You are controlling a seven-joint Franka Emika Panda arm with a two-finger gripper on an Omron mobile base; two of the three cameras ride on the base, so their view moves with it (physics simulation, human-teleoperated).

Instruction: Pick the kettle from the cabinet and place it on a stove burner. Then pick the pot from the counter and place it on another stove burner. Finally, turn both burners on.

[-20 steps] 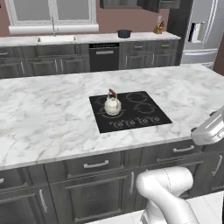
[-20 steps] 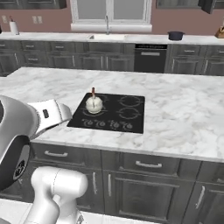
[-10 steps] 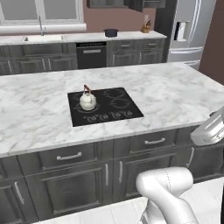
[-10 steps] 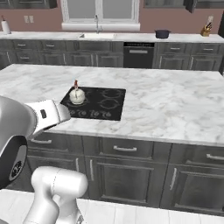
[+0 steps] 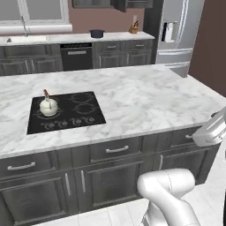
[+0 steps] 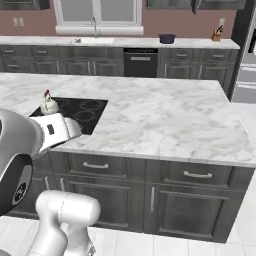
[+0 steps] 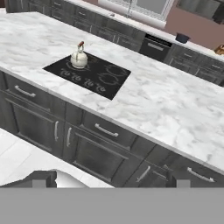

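One kettle: squat cream-white kettle (image 5: 48, 106) upright on black glass cooktop (image 5: 66, 112), arched handle up.
Pot: dark round pot (image 5: 96, 33) on far counter (image 5: 66, 39).
Gripper: finger spread unclear.

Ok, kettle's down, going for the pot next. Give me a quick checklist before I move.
1. Kettle upright on a burner of the cooktop: ok.
2. Pot located, on the far counter beside the knife block: ok.
3. Another burner free for the pot: ok.
4. Fingers empty: ok, nothing between them in the hand view.
5. Pot within reach: not ok, the island lies between; probably drive around.
6. Burners on: cannot tell.
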